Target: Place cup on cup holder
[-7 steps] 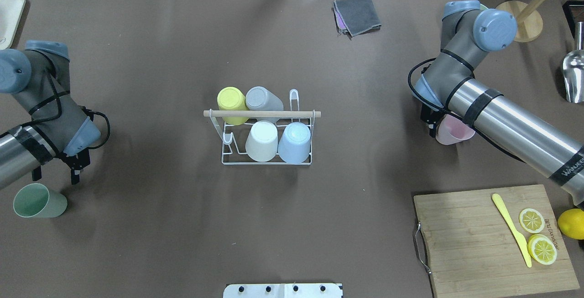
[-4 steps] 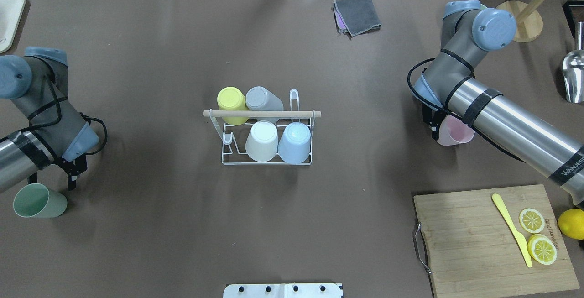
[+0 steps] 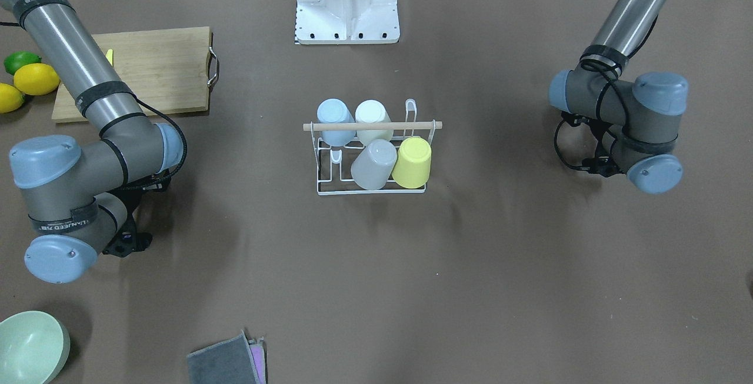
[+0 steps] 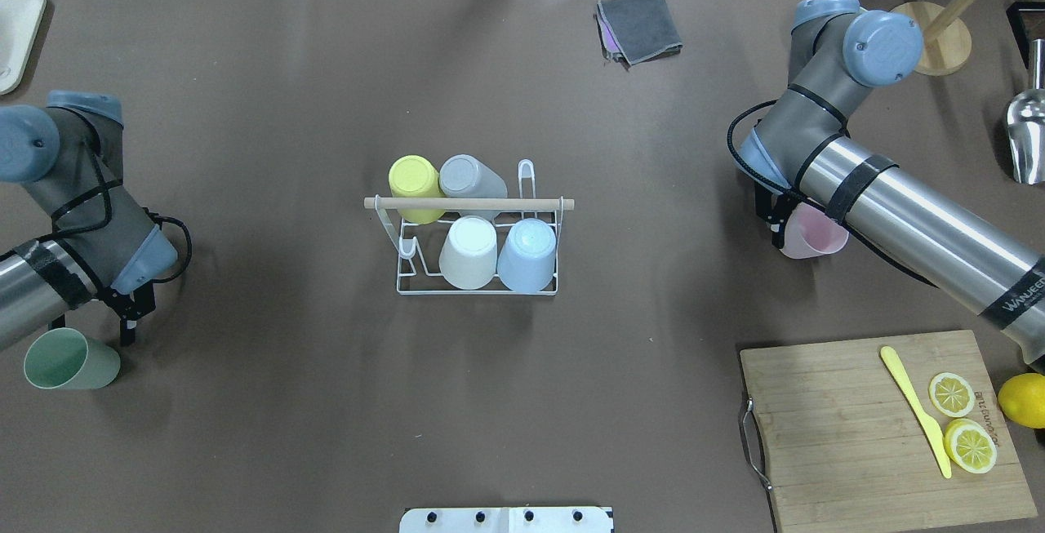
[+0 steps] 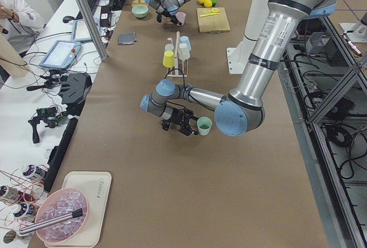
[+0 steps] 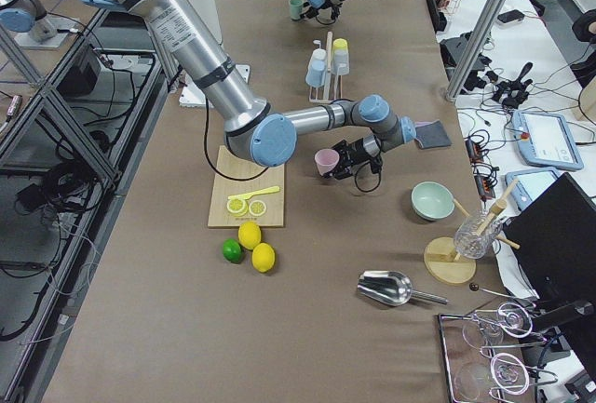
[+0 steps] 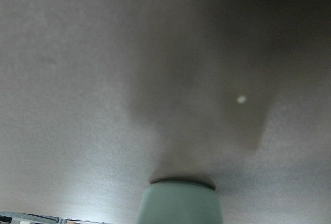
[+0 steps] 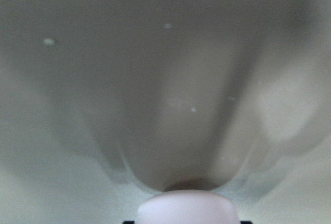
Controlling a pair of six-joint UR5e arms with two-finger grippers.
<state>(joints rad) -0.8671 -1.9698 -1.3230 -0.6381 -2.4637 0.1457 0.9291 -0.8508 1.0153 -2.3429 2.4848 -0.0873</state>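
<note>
My left end effector [image 4: 129, 319] hangs just beside the green cup [image 4: 69, 359], which stands upright near the table's left end. Its fingers are apart.

At mid-table the cup holder [image 4: 469, 203] carries a yellow cup [image 4: 415, 180], a grey cup [image 4: 469, 178], a white cup [image 4: 469, 251] and a blue cup [image 4: 528, 254], all upside down, with its rod handle crossing above them.

Further right, my right end effector [image 4: 771, 221] sits mostly under its own forearm, against the pink cup [image 4: 812, 235]. It grips the cup.

A folded cloth [image 4: 641, 25] lies on the far side, and a cutting board [image 4: 849, 435] with lemon slices [image 4: 962, 420] on the robot's side.

The table [image 4: 245, 108] is covered in brown, and the side views show benches with tablets and cables along it. The front view shows a lime [image 3: 20, 62] that the overhead view cuts off. Each wrist view shows only a blurred bit of its cup.
</note>
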